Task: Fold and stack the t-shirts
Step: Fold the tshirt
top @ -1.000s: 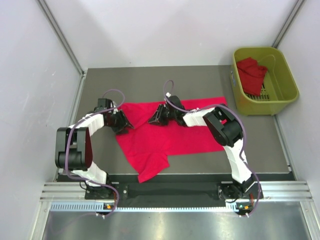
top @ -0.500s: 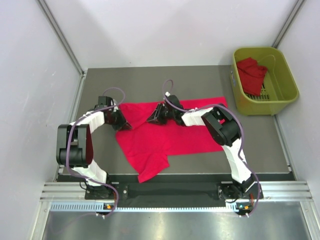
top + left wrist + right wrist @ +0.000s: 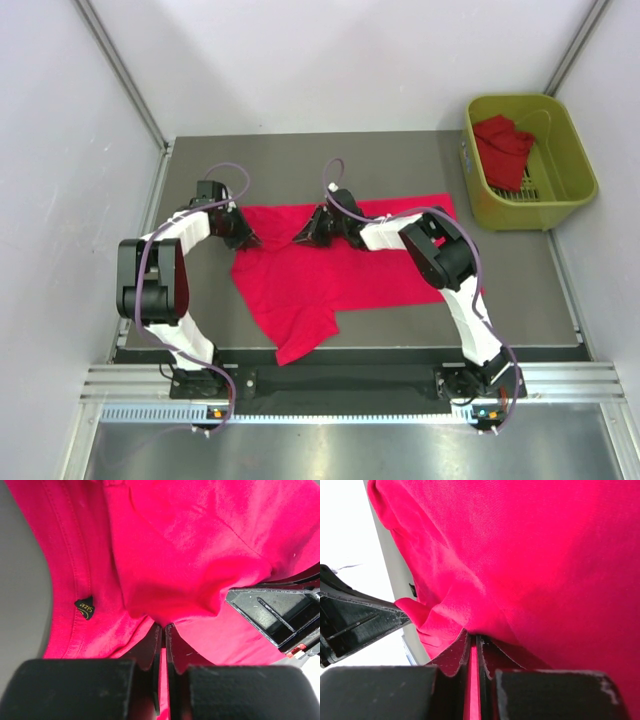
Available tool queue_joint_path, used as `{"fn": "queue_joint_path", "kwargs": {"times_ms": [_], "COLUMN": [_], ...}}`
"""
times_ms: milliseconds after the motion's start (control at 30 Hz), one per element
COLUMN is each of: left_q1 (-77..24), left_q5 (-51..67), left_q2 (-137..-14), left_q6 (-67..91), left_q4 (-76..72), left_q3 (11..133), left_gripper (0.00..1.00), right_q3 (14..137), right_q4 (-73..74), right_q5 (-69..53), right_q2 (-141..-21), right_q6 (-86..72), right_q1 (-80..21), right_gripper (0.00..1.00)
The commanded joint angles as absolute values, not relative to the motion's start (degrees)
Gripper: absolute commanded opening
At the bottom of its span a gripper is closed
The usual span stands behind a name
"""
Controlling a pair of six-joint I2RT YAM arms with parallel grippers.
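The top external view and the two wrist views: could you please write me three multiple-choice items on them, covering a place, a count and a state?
1. Where does the crumpled red cloth t-shirt lie?
A. in the yellow-green plastic basket
B. under the right arm
C. over the left arm

2. How many red t-shirts show?
A. one
B. two
C. four

3. How does the left tool stand?
A. wide open
B. shut on the spread red t-shirt
C. out of view

Answers:
1 A: it sits inside the basket's walls.
2 B: one is spread out and one is in the basket.
3 B: the left wrist view shows the fingers pinched together on a red fold.
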State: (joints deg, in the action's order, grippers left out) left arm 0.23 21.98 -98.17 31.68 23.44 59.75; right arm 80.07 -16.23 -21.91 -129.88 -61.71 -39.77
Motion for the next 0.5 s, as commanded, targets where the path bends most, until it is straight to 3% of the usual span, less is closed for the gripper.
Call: {"fn": "queue_joint_path", "kwargs": {"times_ms": [0, 467], "left_q1": [0.44, 0.7], "left_q5": [21.18, 20.92], "left_q2": [-98.0, -95.89], "left_q6": [31.99, 34.19], "left_q4": [25.3, 32.52], "left_q3": [61.96, 61.79], "left_gripper": [0.0, 0.0], "right_q3": [81.83, 88.67], "right_q4": [-13.63, 9.3], "right_q5": [-22.23, -39.9], "right_q2": [-128.24, -124.1], "right_q6": [-60.39, -43.79], "right_q1": [-40.87, -37.44], "right_gripper": [0.0, 0.0]}}
